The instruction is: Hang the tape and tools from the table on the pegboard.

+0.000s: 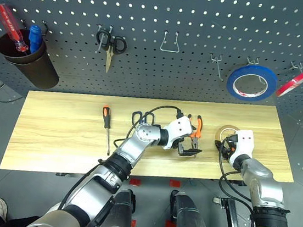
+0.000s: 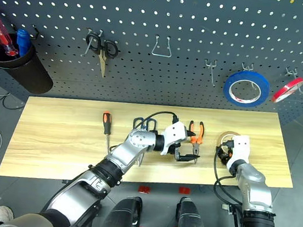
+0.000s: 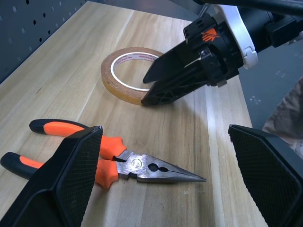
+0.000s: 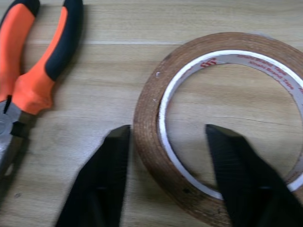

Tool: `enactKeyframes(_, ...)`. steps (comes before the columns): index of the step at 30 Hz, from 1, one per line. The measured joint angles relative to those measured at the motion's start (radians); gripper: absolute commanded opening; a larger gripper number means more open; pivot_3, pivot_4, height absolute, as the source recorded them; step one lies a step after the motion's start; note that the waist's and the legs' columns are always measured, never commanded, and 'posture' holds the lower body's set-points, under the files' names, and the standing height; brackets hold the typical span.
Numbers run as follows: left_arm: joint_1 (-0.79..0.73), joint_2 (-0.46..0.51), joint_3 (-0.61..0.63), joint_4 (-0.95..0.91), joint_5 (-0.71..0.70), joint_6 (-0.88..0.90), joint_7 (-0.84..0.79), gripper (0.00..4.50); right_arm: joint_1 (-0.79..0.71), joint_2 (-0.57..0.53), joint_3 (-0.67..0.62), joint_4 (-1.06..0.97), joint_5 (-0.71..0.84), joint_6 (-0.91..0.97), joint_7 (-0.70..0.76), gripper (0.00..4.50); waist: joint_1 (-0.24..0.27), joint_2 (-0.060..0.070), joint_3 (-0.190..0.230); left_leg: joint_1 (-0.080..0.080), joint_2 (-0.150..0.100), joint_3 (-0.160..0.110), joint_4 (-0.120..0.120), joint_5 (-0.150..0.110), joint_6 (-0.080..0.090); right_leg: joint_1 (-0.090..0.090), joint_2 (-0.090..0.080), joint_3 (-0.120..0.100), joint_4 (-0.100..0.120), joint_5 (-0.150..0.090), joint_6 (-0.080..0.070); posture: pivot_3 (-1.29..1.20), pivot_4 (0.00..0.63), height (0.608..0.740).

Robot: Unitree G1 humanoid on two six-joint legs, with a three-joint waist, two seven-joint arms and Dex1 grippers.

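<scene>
On the wooden table [image 1: 55, 129], the left gripper [image 3: 165, 175] hangs with jaws wide apart over orange-handled pliers [image 3: 94, 158]; beside them, the right gripper [image 4: 165, 156] straddles the tan tape roll's [image 4: 227, 118] wall, not yet pinching. Light and stiff, it should lift by that wall.

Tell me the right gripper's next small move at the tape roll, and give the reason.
Probably close the right gripper fully on the tape, then lift. One finger sits outside the roll's wall and the other inside its core, straddling the wall with a gap left on each side, and the roll lies flat on the table.
</scene>
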Motion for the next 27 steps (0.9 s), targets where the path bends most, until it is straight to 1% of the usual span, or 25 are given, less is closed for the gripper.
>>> enactKeyframes(3,-0.010,0.000,0.009,0.013,0.000,-0.015,0.000,4.50,-0.008,0.000,0.000,0.003,0.000,0.000,0.000,0.53,0.000,0.000,0.001,0.000,0.000,0.000,0.000,0.000,-0.001,0.000,0.000,0.000,0.000,0.000,0.000,0.06,0.442,0.740)
enactKeyframes(4,-0.011,0.000,0.013,0.017,0.000,-0.016,-0.001,4.50,-0.008,0.000,0.000,0.003,0.000,-0.001,-0.001,0.46,0.000,0.000,0.001,0.000,0.000,0.000,0.000,0.000,-0.001,0.000,0.000,0.000,0.000,0.000,0.000,0.06,0.438,0.740)
enactKeyframes(9,-0.012,0.000,0.015,0.029,0.004,-0.025,-0.002,4.50,-0.008,0.000,0.000,0.005,-0.001,-0.004,-0.001,0.46,0.000,0.000,0.002,0.000,0.000,0.000,0.000,0.001,-0.001,0.000,0.000,0.000,0.000,0.000,0.000,0.06,0.417,0.740)
enactKeyframes(12,-0.014,0.000,0.015,0.031,0.006,-0.037,-0.012,4.50,-0.004,0.000,0.001,0.002,-0.003,-0.010,-0.004,0.46,0.000,0.000,0.002,0.000,0.000,0.000,0.000,0.001,-0.001,0.000,0.000,0.000,0.000,0.000,0.000,0.04,0.385,0.740)
enactKeyframes(14,-0.003,0.012,0.016,0.006,-0.001,-0.034,-0.030,4.50,0.025,-0.006,0.015,-0.032,-0.014,-0.023,-0.007,0.46,0.001,0.001,0.001,-0.002,0.000,0.000,-0.001,0.001,-0.002,-0.003,-0.001,0.000,0.000,0.000,0.001,0.03,0.363,0.740)
enactKeyframes(17,0.080,0.072,0.035,-0.146,-0.041,0.001,-0.074,4.50,0.134,-0.032,0.059,-0.163,-0.052,-0.050,0.000,0.46,0.000,0.003,-0.002,-0.015,0.002,0.000,0.000,0.002,-0.004,-0.015,-0.001,-0.001,0.002,0.000,0.001,0.03,0.339,0.740)
enactKeyframes(19,0.141,0.115,0.052,-0.240,-0.062,0.050,-0.088,4.50,0.189,-0.050,0.076,-0.236,-0.079,-0.064,0.000,0.46,-0.004,0.004,-0.003,-0.017,0.002,0.002,0.000,0.002,-0.004,-0.019,-0.002,0.000,0.003,0.000,0.001,0.02,0.313,0.740)
enactKeyframes(23,0.265,0.176,0.081,-0.464,-0.107,0.166,-0.078,4.50,0.270,-0.066,0.114,-0.406,-0.134,-0.110,-0.021,0.46,-0.004,0.004,-0.011,-0.017,0.001,-0.001,0.000,0.005,-0.008,-0.020,-0.002,-0.002,0.004,0.000,0.000,0.03,0.263,0.740)
enactKeyframes(27,0.344,0.183,0.140,-0.702,-0.162,0.298,0.010,4.50,0.331,-0.063,0.162,-0.558,-0.231,-0.194,-0.074,0.46,-0.003,0.003,-0.047,-0.019,0.000,-0.002,0.000,0.005,-0.008,-0.019,-0.002,-0.002,0.002,0.001,0.001,0.03,0.220,0.740)
